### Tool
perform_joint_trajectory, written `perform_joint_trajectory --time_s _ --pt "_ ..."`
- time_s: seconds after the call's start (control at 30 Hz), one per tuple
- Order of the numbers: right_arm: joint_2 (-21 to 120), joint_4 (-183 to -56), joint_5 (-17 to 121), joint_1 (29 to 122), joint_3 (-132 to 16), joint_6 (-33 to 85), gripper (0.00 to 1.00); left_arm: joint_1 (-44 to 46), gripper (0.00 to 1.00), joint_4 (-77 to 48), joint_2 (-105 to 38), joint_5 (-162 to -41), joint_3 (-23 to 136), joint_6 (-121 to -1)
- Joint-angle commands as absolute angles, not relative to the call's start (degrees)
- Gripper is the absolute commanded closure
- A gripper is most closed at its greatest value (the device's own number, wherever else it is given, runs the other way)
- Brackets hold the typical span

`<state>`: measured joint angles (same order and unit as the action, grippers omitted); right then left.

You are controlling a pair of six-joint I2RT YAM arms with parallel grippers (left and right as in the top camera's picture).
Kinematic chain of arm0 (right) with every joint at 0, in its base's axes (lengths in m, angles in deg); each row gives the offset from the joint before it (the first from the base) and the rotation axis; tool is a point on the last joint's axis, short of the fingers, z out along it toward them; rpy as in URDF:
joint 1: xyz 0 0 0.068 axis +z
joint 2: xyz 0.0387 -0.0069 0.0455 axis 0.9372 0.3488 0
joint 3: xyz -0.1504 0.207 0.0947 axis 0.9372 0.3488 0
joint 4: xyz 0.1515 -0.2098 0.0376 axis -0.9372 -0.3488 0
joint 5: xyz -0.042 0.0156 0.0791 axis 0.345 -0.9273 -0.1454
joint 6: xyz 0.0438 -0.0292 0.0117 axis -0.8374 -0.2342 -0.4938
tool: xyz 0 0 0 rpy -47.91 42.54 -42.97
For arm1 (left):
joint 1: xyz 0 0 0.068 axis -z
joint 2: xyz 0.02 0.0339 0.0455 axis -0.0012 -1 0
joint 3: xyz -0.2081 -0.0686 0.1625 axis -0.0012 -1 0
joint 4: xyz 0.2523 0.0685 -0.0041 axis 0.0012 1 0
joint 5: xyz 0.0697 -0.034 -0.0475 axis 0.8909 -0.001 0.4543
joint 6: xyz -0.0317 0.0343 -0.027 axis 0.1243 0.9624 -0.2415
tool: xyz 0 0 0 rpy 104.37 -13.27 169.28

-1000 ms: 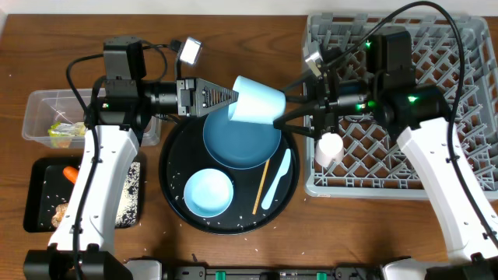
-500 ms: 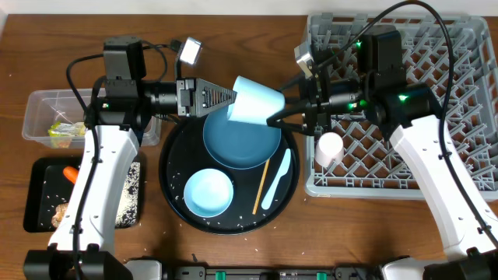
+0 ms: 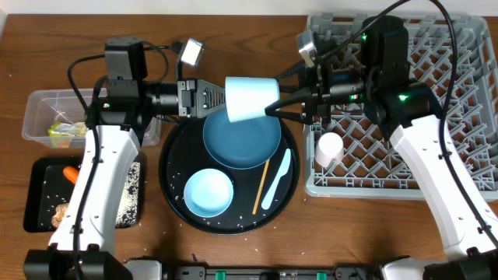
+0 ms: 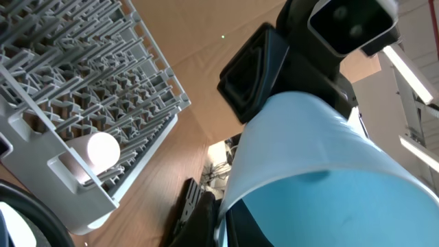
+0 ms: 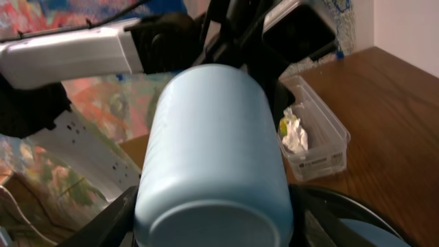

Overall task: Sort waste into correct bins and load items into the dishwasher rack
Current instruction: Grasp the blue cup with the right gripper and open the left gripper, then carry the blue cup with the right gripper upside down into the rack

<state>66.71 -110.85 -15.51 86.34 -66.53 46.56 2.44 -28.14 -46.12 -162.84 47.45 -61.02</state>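
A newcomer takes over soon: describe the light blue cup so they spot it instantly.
Left of the big grey dishwasher rack sits a round black tray. Above its far edge the light blue cup hangs on its side, left claw at its rim, right claw around its base. Unlike the pale blue bowl on the tray, it is airborne.

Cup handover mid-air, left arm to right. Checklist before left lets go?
1. Hold of left gripper on the light blue cup at its rim: ok.
2. Cup base sits between the fingers of the right gripper: ok.
3. Right fingers pressed firmly on the cup: cannot tell.
4. Free cells in the dishwasher rack beside the white cup: ok.
5. Height of the cup over the dark blue plate if it slips: cannot tell.
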Motion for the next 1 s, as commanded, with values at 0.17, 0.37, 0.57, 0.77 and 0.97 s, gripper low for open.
perform_joint_trajectory --time_s 0.17,0.37,0.57,0.77,0.97 --pt "66.87 -108.66 -15.60 86.43 -67.27 43.50 0.57 5.08 0.93 -27.85 -46.34 -164.18 48.08 -60.69" --pt "66.84 -108.40 -15.36 83.92 -67.27 41.40 0.58 1.58 0.87 -27.81 -46.34 -156.62 48.08 -60.71" --pt "66.82 -109.03 -13.09 79.48 -67.27 37.47 0.60 -0.95 0.85 -27.77 -46.34 -152.81 48.08 -60.73" --pt "65.42 -118.93 -1.09 73.75 -67.34 36.24 0.62 -1.02 0.85 -26.24 -46.34 -146.82 48.06 -60.69" --pt "61.53 -135.15 20.42 67.87 -68.15 36.20 0.64 -0.99 0.85 -18.61 -46.34 -135.35 48.06 -58.40"
